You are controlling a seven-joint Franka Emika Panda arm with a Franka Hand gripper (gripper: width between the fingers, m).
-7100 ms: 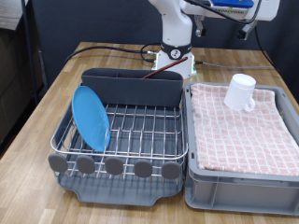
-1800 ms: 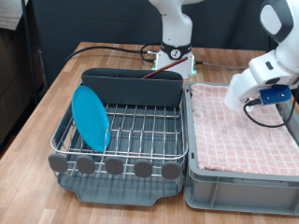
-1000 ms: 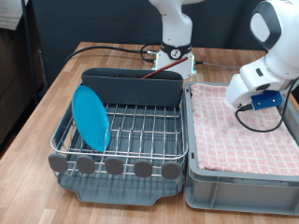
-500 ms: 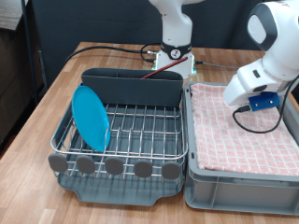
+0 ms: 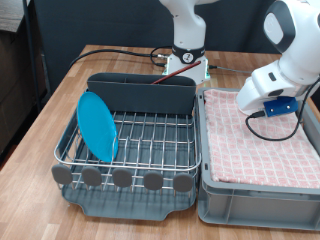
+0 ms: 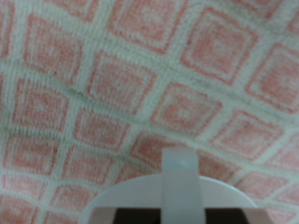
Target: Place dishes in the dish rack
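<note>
The light-blue plate [image 5: 97, 125] stands on edge in the left side of the dish rack [image 5: 130, 178]. A thin reddish-brown wooden spoon [image 5: 166, 79] rests at the rim of the rack's cutlery box [image 5: 140, 95]. My gripper [image 5: 262, 108] is low over the pink checked cloth [image 5: 265, 145] in the grey bin, at the spot where the white mug stood. In the exterior view my hand hides the mug. In the wrist view a white rounded edge [image 6: 173, 191], probably the mug, sits very close to the camera over the cloth [image 6: 140, 84]. My dark finger tips show at the bottom edge.
The grey bin [image 5: 255, 205] stands right of the rack in the exterior view. The robot base [image 5: 187, 62] and a black cable [image 5: 120, 50] are behind the rack. The wooden table [image 5: 50, 110] drops off at the left edge.
My hand has moved far down and sideways over the cloth. Seven seconds ago the mug stood free on the cloth and the arm was away from it.
</note>
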